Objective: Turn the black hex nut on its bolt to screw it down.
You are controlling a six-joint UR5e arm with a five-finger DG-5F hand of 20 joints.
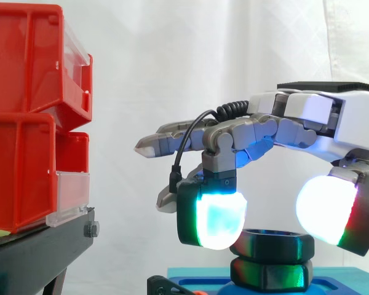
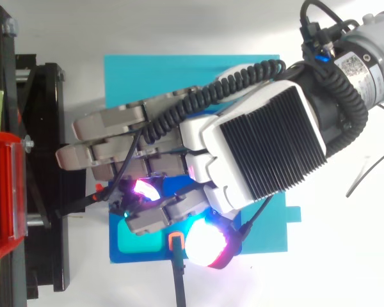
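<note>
So the chunky black metal hex nut (image 1: 272, 244) sits right above the dark blue base plate (image 2: 125, 257), stacked on a second black hex piece (image 1: 270, 275) that rests on that base. I can't see the bolt thread itself from here.

The robot hand (image 1: 313, 117) hangs over the base and looks like it's open around the nut, not gripping it. One finger is curled down with its cyan-white pad (image 1: 218, 218) beside and above the nut on the side facing the red plastic bins (image 1: 24, 123). The thumb pad (image 1: 326, 212) is off the opposite edge, with a gap, and the other fingers stick out straight above the base. Both pads ride high, mostly above the upper rim.

Handling-wise, my guess is it's rigid, not fragile and light enough. The catch is smooth flats against rounded pads, so slipping is the worry, not crushing. I'd want the pads lower, on two opposite flats rather than corners, with a firm squeeze. Turn in short arcs and re-grip, since threads can bind if the nut tilts.
</note>
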